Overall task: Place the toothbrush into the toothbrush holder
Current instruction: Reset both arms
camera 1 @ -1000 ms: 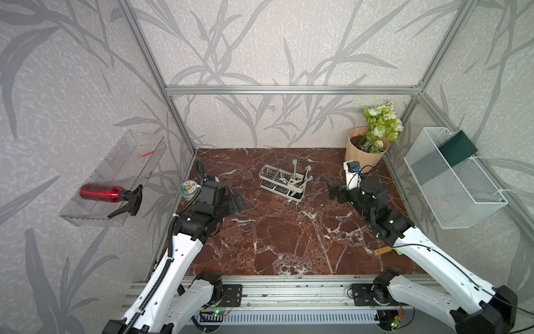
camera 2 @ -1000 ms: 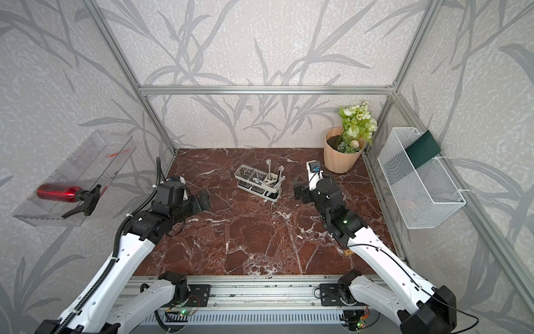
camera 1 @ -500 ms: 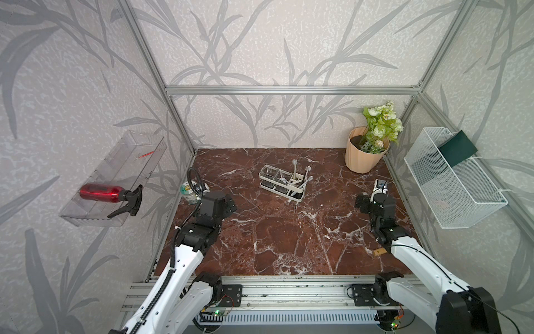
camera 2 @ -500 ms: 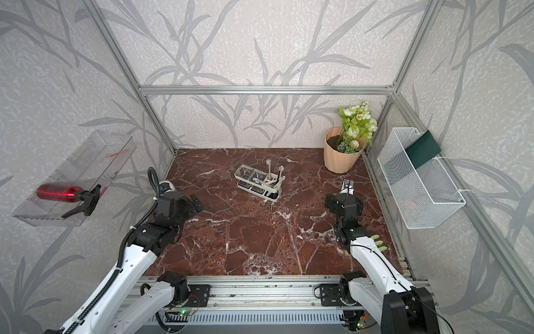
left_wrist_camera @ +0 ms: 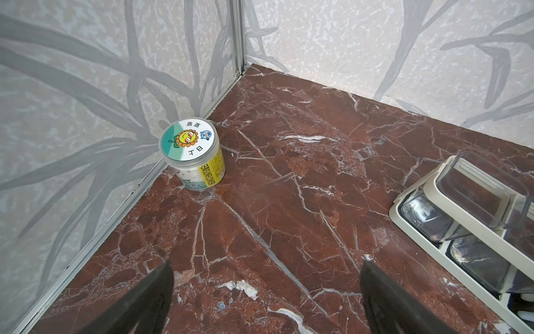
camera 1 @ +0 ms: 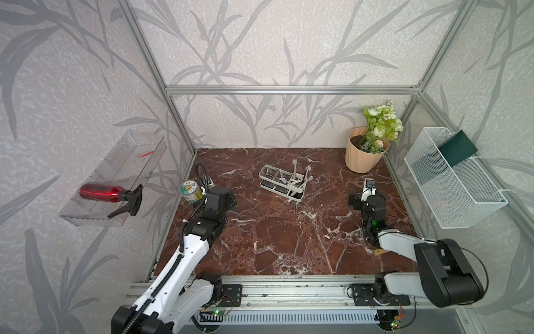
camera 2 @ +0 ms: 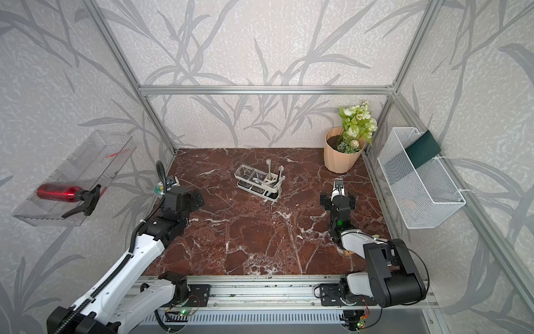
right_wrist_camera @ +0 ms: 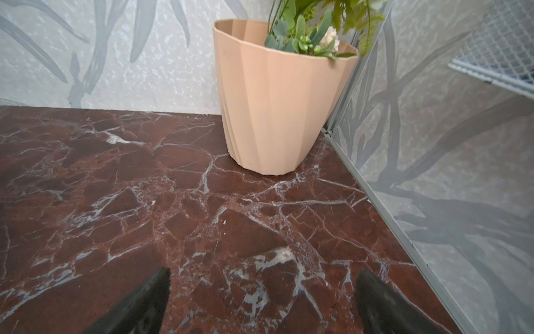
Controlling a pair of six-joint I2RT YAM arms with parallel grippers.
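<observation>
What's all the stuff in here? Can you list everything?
toothbrush holder: one, cream with clear cups, middle of the table
toothbrushes: at least three, whitish, standing in the holder's slotted end
jar: one, clear with sunflower lid, by the left wall
flower pot: one, peach, back right corner
flowers: one bunch, green and white, in the pot
wire basket: one, white, on the right wall
shelf: one, clear, on the left wall
spray bottle: one, red, lying on the shelf
table: one, red-brown marble, below both arms
left tool: one, black, open and empty, near the jar
right tool: one, black, open and empty, near the flower pot
</observation>
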